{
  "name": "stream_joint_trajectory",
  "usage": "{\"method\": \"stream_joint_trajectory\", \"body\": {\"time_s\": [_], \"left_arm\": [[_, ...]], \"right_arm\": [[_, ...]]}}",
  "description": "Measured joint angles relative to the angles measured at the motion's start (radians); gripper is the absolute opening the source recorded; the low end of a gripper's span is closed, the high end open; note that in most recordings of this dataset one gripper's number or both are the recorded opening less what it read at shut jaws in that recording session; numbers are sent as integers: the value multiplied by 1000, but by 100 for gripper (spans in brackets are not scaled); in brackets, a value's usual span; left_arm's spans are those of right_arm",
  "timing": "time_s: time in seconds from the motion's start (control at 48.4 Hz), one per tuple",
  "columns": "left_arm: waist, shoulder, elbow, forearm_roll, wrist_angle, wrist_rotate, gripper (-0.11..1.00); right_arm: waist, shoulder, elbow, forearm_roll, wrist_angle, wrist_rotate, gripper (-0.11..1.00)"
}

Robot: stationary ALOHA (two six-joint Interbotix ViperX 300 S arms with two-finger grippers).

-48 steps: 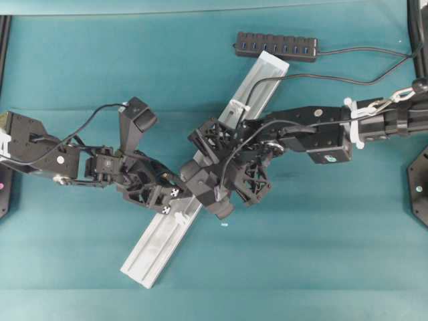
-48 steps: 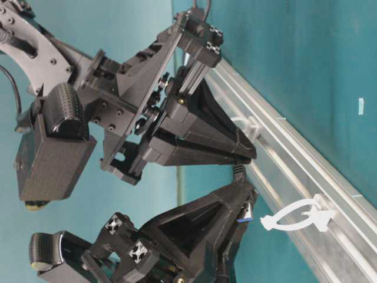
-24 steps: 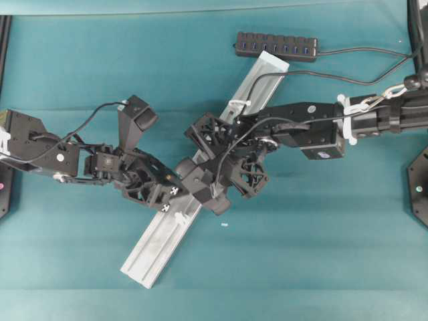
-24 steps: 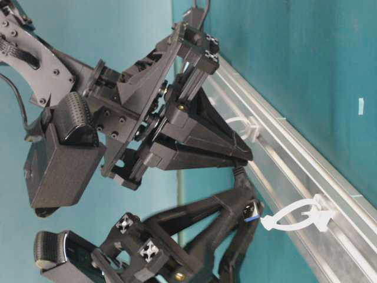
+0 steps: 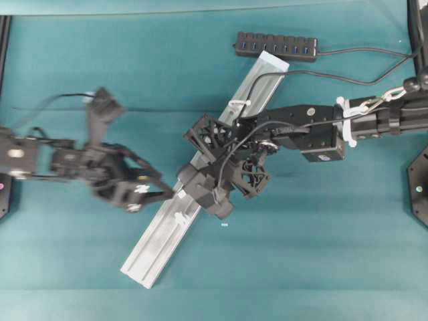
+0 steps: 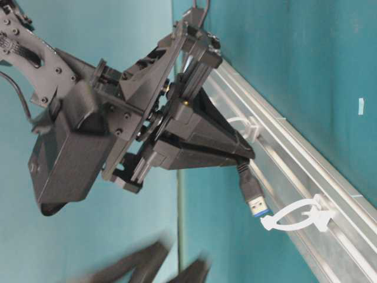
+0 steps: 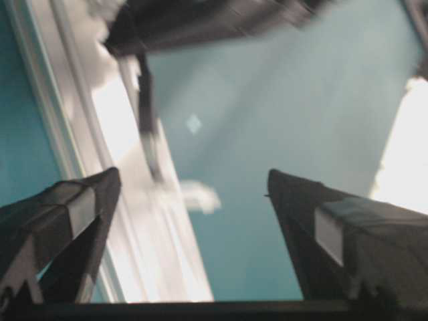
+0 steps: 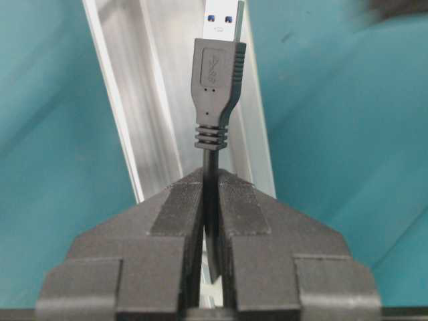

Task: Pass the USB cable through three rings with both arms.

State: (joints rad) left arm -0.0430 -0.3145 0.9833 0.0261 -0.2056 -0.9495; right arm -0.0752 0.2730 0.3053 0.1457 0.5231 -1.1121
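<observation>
**Plug held over the rail**

The left gripper (image 5: 162, 194) hangs blurred beside the rail (image 5: 157, 241), jaws wide apart and empty — the right gripper (image 8: 211, 200) pinches the USB cable (image 8: 217, 73), plug just above a ring (image 6: 297, 217).

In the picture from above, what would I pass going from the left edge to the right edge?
Left end effector → silver rail → right end effector holding the USB cable → white ties on the right arm.
</observation>
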Motion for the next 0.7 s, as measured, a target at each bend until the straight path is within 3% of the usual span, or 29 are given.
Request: {"method": "stream_joint_trajectory", "body": {"time_s": [0.165, 0.703], "left_arm": [[-34, -117, 64, 0, 34, -2, 94], [-38, -298, 132, 0, 164, 3, 94]], "right_arm": [[21, 2, -2, 0, 9, -48, 6], [57, 38, -57, -2, 26, -54, 6]]}}
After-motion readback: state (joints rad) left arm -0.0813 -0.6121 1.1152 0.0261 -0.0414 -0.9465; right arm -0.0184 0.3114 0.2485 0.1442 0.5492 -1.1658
